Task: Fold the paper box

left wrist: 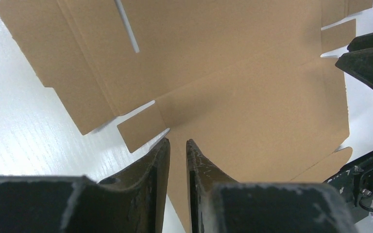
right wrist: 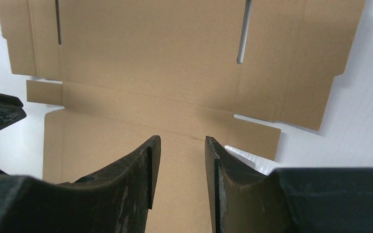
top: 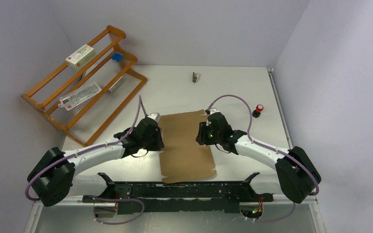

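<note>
Left gripper (left wrist: 178, 141) and right gripper (right wrist: 182, 138) hang over the paper box (top: 187, 141).
It lies flat on the table (top: 233, 87) between them. Left is open a crack, right halfway; both empty. It looks light, thin, bendy: I would grab a side flap (right wrist: 291, 73) by its edge.

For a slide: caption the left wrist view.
Narrowly parted jaws poised over the unfolded paper box, lying flat on the white table.

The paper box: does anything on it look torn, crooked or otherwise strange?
Nothing stands out. The paper box lies flat and unfolded on the table, with no tear or crushed flap visible.
</note>
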Action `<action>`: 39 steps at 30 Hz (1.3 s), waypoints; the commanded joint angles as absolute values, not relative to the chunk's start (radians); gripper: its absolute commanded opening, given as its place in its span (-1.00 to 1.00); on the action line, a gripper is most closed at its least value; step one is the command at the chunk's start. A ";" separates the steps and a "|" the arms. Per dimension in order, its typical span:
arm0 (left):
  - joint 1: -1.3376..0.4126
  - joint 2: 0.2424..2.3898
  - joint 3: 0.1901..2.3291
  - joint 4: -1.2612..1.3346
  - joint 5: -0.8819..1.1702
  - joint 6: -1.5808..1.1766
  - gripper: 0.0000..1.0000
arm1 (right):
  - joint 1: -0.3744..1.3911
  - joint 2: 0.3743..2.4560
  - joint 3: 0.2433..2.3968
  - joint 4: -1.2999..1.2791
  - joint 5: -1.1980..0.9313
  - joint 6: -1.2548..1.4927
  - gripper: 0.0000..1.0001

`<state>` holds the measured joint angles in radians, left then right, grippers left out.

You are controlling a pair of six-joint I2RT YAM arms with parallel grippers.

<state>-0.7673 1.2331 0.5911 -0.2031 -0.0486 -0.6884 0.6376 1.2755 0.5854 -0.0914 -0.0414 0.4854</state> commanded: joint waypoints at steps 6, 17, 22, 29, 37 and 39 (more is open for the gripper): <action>-0.804 1.247 0.678 -0.304 -0.162 -0.679 -0.28 | 0.678 1.264 0.630 -0.147 0.071 0.474 -0.08; -0.769 1.153 0.578 -0.293 -0.182 -0.717 0.33 | 0.511 1.174 0.515 -0.078 -0.047 0.464 0.08; -0.738 1.177 0.539 -0.239 -0.143 -0.725 0.32 | 0.407 1.190 0.450 -0.010 -0.135 0.460 0.11; -0.721 1.240 0.528 -0.170 -0.083 -0.727 0.19 | 0.378 1.257 0.417 0.086 -0.213 0.474 0.07; -0.720 1.276 0.537 -0.138 -0.053 -0.726 -0.09 | 0.377 1.296 0.416 0.110 -0.232 0.471 -0.15; -0.721 1.282 0.540 -0.135 -0.050 -0.722 -0.16 | 0.376 1.298 0.418 0.110 -0.237 0.466 -0.20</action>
<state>-0.7277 1.2694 0.5316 -0.1852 -0.0822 -0.7223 0.3824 1.2903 0.4244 0.0769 -0.2165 0.4709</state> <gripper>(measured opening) 0.447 0.421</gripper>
